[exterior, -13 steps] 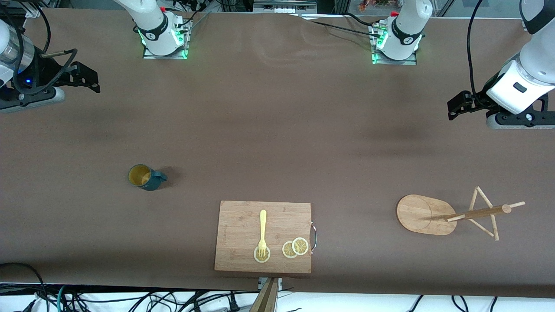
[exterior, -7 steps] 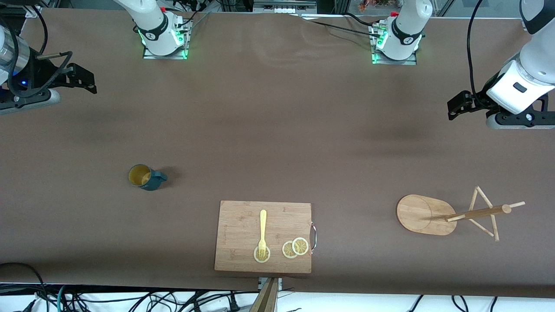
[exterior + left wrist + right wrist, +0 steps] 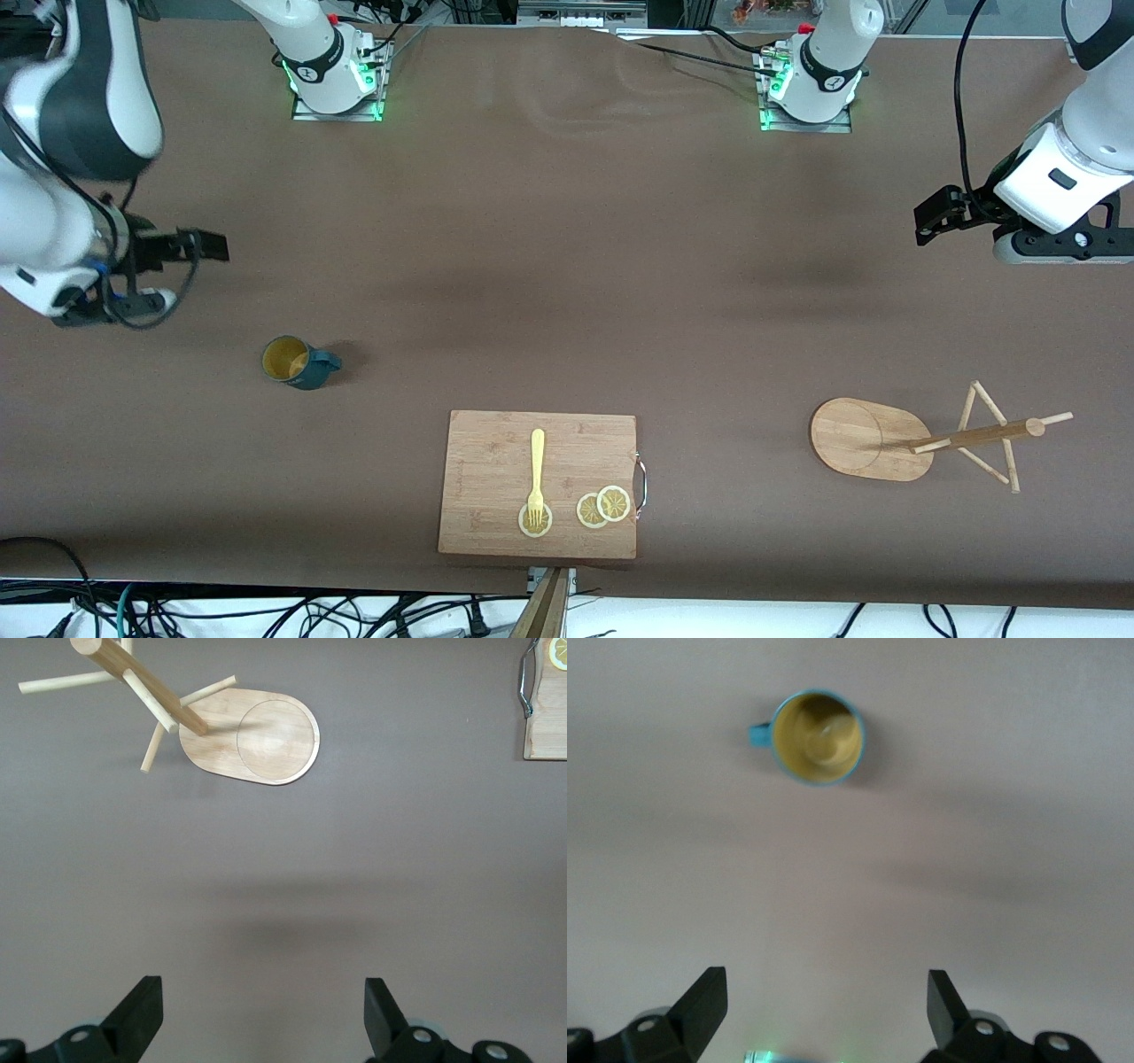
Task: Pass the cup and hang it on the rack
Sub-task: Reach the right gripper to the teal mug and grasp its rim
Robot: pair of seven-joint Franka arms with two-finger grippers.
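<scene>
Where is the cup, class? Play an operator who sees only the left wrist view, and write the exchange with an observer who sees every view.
Observer: The cup stands upright on the table toward the right arm's end, handle pointing toward the cutting board.
Operator: My left gripper waits open near the rack. Does the right gripper hold the cup?
Observer: No. The right gripper hangs open over bare table, not touching the cup.
Operator: What lies on the board?
Observer: A yellow fork and three lemon slices.
</scene>
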